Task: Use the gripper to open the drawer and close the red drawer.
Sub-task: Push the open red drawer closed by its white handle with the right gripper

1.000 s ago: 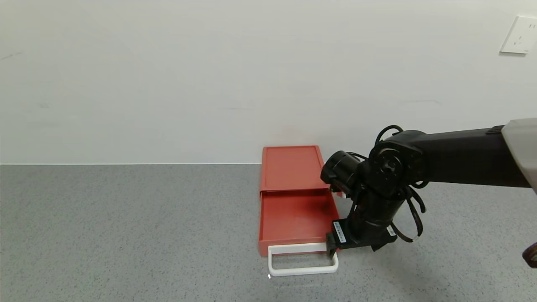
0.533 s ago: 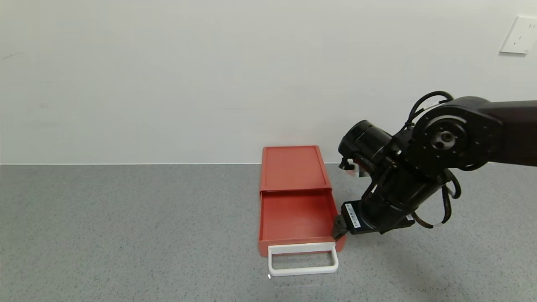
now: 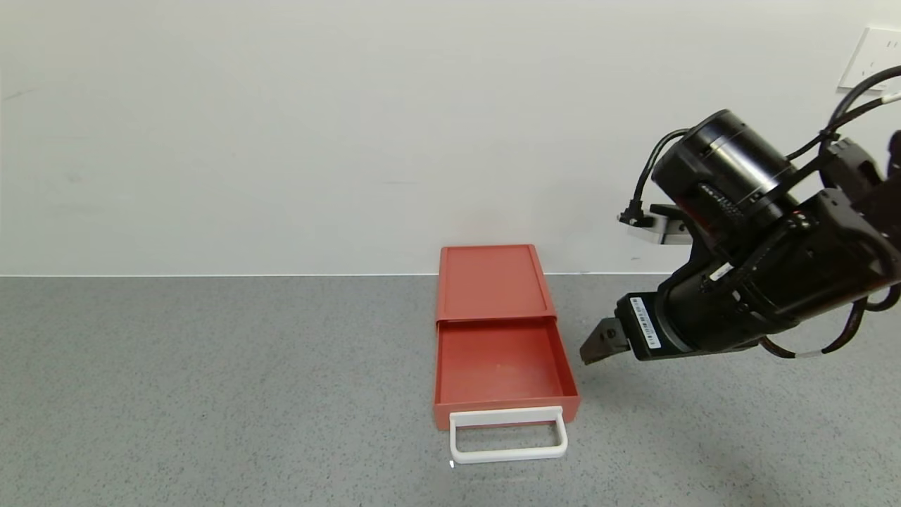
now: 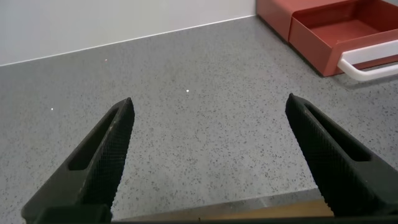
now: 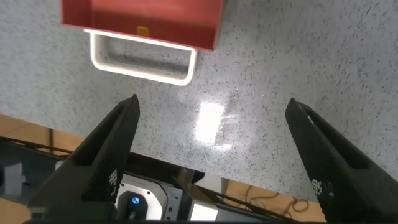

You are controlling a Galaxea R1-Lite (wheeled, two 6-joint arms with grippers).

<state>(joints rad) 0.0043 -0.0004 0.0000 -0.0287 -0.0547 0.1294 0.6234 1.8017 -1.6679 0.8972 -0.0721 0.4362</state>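
Observation:
The orange-red drawer point(image 3: 493, 282) stands at the back middle of the grey counter, its red tray point(image 3: 501, 366) pulled out toward me and showing nothing inside. The white loop handle point(image 3: 508, 436) lies flat at the tray's front. My right gripper point(image 3: 595, 346) hangs in the air to the right of the tray, apart from it. In the right wrist view this gripper point(image 5: 212, 102) is open and holds nothing, with the handle point(image 5: 143, 62) beyond it. My left gripper point(image 4: 210, 101) is open over bare counter, the drawer point(image 4: 336, 25) far off to its side.
A white wall runs behind the counter point(image 3: 211, 387), with a wall socket point(image 3: 873, 60) at the upper right. The counter's near edge and my base point(image 5: 134, 199) show under the right gripper.
My right gripper has left the handle's right end, rising almost straight up. The tray stays pulled out and the handle lies where it was.

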